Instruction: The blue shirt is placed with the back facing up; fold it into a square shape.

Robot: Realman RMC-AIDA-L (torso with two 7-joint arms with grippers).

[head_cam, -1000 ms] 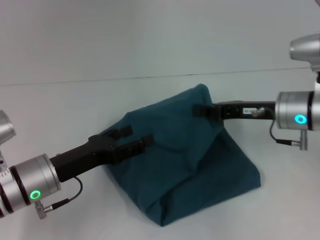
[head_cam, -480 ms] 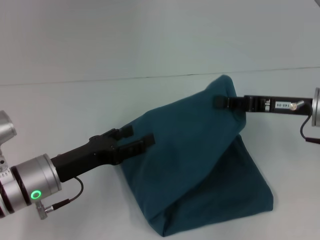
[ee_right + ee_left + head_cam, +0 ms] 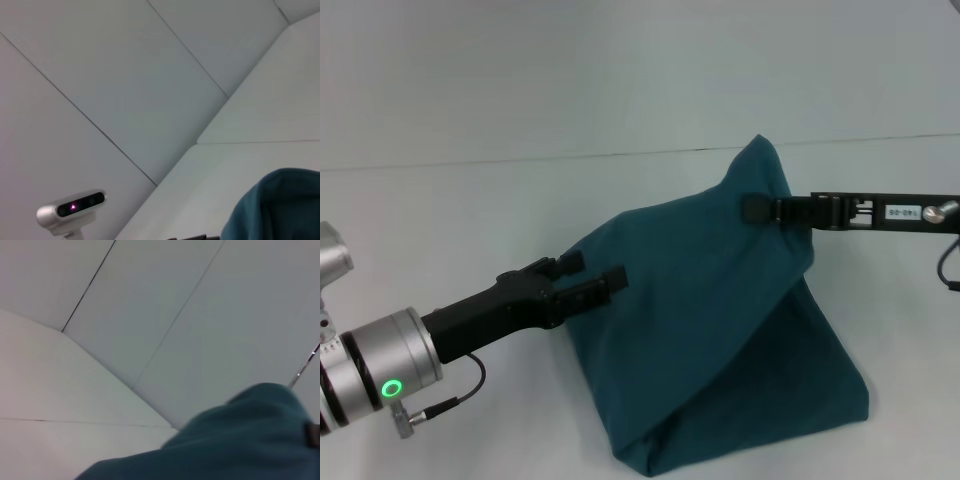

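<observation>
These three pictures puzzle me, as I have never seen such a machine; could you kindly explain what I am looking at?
It is a two-armed robot folding clothing. The wide picture comes from a camera on its head; the other two come from cameras on its wrists and show mostly wall, plus an edge of cloth. On the pale table lies a large dark teal-blue fabric shirt, partly lifted into a tent. The black left gripper is open near one edge low down; the black right gripper holds another edge higher, near the peak.
</observation>
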